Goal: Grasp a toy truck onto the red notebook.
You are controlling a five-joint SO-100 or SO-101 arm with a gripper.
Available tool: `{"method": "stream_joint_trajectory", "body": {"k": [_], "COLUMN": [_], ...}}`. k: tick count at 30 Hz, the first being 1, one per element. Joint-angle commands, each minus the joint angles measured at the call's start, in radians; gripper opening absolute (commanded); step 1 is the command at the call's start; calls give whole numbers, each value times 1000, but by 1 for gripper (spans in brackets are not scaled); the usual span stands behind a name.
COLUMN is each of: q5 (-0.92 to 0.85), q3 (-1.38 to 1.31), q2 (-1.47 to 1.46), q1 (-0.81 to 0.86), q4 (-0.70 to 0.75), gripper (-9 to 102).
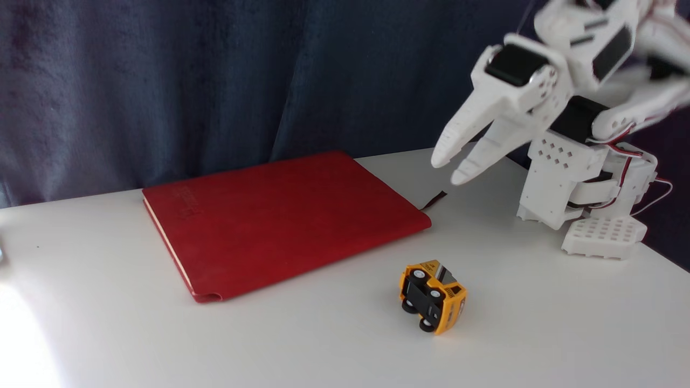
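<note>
Red notebook [280, 221] flat on white desk [539, 334], left-centre. Toy truck [432, 295] tipped on its side, at notebook's 4 o'clock, apart from it. Claw [452, 168] raised at truck's 12 o'clock, fingers slightly apart, empty.

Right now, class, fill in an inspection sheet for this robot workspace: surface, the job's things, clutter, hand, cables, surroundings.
Surface: white table, bare apart from the items below.
Job's things: toy truck tipped on its side, black underside and wheels showing, apart from the red notebook, which lies flat and closed, ribbon bookmark trailing out.
Clutter: nothing seen.
Hand: hand in the air, holding nothing, fingers slightly parted.
Cables: red and white wires at the arm's base.
Surroundings: dark blue curtain behind.
</note>
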Motion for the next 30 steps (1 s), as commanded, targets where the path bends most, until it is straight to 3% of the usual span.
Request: {"method": "stream_joint_trajectory", "body": {"k": [1,9,19,30], "q5": [12,130,161,149], "q3": [-437,-549,-199,-127], "q2": [-330,-583,-534,-695], "q1": [-23,-120,-207,-244], "q4": [143,94,-144,-184], "gripper": [18,25,27,27]}}
